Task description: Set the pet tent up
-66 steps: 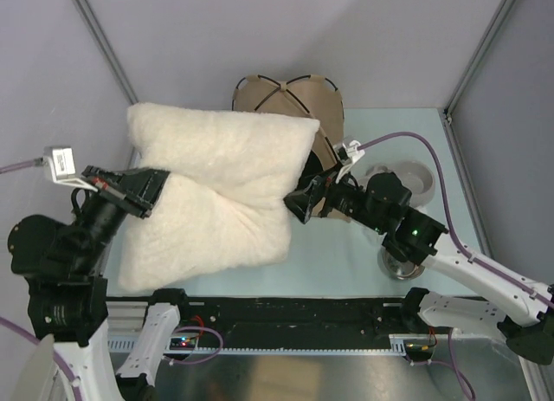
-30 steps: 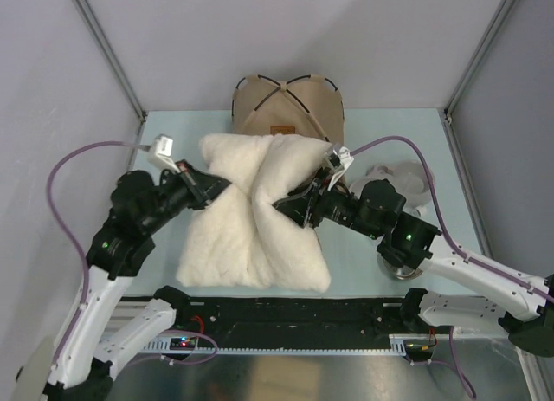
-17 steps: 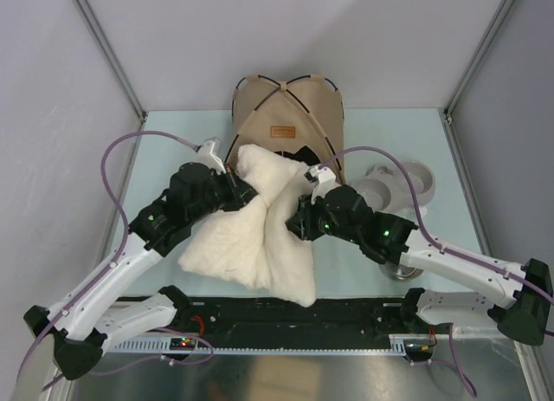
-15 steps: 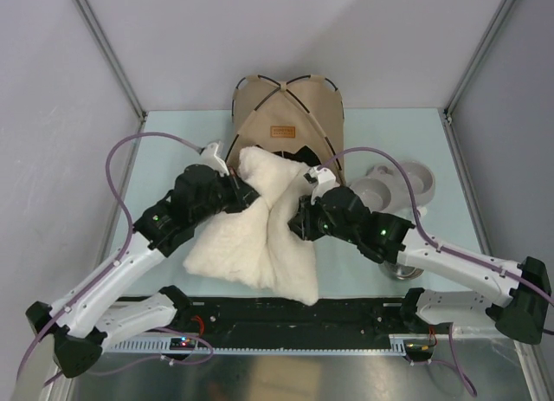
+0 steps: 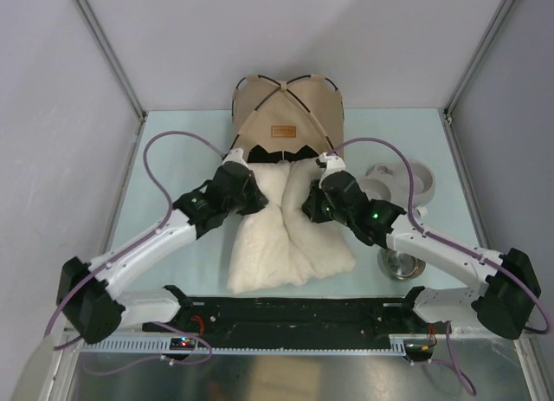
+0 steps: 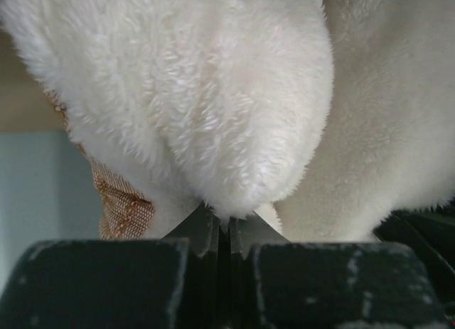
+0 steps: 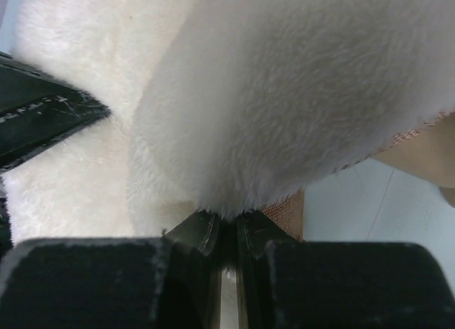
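The pet tent (image 5: 287,102) stands at the back middle of the table, tan with dark crossing poles and a brown label patch. A fluffy cream cushion (image 5: 290,228) is held up in front of it, its far edge at the tent's opening. My left gripper (image 5: 253,183) is shut on the cushion's left part, and my right gripper (image 5: 312,202) is shut on its right part. In the left wrist view the left gripper (image 6: 229,226) pinches white fur (image 6: 213,101). The right wrist view shows the right gripper (image 7: 229,226) doing the same on the cushion (image 7: 284,94), with brown mesh (image 7: 284,212) beside it.
A grey double-bowl stand (image 5: 407,180) sits right of the tent, and a metal bowl (image 5: 400,264) lies nearer, under the right arm. A black rail (image 5: 286,310) runs along the near edge. Enclosure walls close in on the left, back and right.
Both arms have moved down, and my right gripper has shut on the cushion. The cushion is now held up, folded along its middle, with its far edge at the tent's opening.
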Motion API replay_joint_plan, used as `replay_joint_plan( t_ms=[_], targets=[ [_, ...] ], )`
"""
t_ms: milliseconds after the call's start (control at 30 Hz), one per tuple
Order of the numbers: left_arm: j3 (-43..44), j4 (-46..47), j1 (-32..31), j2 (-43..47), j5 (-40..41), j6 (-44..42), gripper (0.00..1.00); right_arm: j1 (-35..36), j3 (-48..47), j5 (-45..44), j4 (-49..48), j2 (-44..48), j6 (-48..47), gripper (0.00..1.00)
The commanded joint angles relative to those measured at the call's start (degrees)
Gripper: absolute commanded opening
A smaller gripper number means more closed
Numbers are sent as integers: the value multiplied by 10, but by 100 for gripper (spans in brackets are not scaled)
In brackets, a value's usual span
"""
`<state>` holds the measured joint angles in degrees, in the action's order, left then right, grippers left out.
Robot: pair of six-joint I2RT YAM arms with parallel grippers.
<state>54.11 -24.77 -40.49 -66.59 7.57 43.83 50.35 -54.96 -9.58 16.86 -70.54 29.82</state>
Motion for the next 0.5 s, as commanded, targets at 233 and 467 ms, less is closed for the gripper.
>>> replay_joint_plan(
  t_ms=[233,467],
  targets=[
    [146,7,-12,-148,-14,-58,0,-11,-47,24,-121,-67,0,0],
    [203,-34,-7,-196,40,-85,0,-41,-105,12,-112,-131,-22,0]
  ],
)
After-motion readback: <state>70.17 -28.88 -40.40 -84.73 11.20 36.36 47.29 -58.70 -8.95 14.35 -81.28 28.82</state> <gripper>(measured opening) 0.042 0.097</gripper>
